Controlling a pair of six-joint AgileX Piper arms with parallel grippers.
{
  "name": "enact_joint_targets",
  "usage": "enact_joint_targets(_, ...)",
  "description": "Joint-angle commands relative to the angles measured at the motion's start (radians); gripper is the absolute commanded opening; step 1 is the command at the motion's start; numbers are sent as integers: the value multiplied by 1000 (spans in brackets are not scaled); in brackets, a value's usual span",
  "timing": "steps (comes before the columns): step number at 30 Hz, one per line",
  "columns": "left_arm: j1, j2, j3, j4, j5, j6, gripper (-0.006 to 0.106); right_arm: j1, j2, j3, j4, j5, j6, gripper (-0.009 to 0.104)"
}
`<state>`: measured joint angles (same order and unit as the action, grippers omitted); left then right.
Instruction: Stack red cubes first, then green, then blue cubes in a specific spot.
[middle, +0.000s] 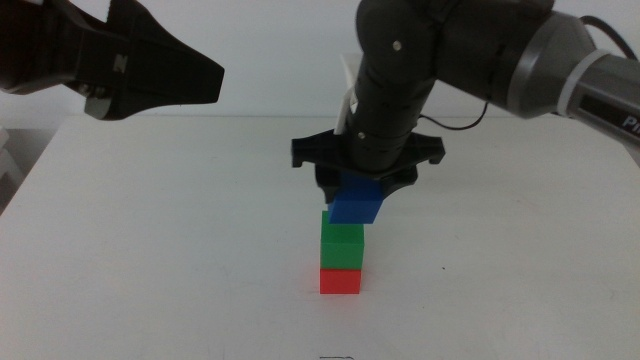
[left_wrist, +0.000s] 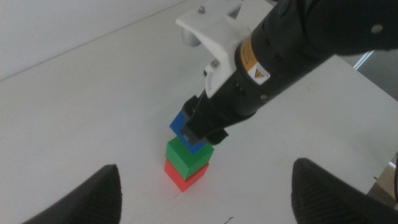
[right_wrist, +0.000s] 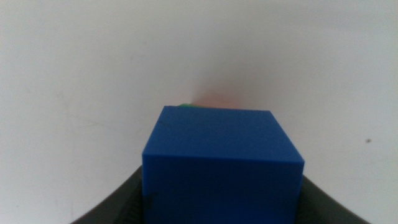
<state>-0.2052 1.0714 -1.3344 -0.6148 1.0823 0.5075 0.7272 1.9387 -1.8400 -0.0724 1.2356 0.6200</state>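
On the white table the red cube (middle: 340, 281) sits with the green cube (middle: 341, 242) stacked on it. The blue cube (middle: 357, 205) hangs just above the green one, a little to its right and slightly tilted, with my right gripper (middle: 360, 190) shut on it. The right wrist view is filled by the blue cube (right_wrist: 221, 165) between the dark jaws, a sliver of green (right_wrist: 185, 106) showing past its edge. The left wrist view shows the stack, red (left_wrist: 183, 176), green (left_wrist: 188, 154), and blue (left_wrist: 182, 124) under the right arm. My left gripper (left_wrist: 205, 193) stands open, high at the far left.
The right arm (middle: 450, 50) reaches in from the upper right over the stack. The left arm's gripper body (middle: 130, 60) hovers at the upper left. The white tabletop (middle: 150, 250) spreads around the stack, its far edge behind it.
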Motion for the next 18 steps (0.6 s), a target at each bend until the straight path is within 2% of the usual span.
enact_joint_targets(1,-2,-10,-23,-51,-47,-1,94,9,-51,-35,-20,67,26,-1)
enact_joint_targets(18,-2,-8,-23,-51,-47,-1,94,29,-11,-35,-24,58,70,-1)
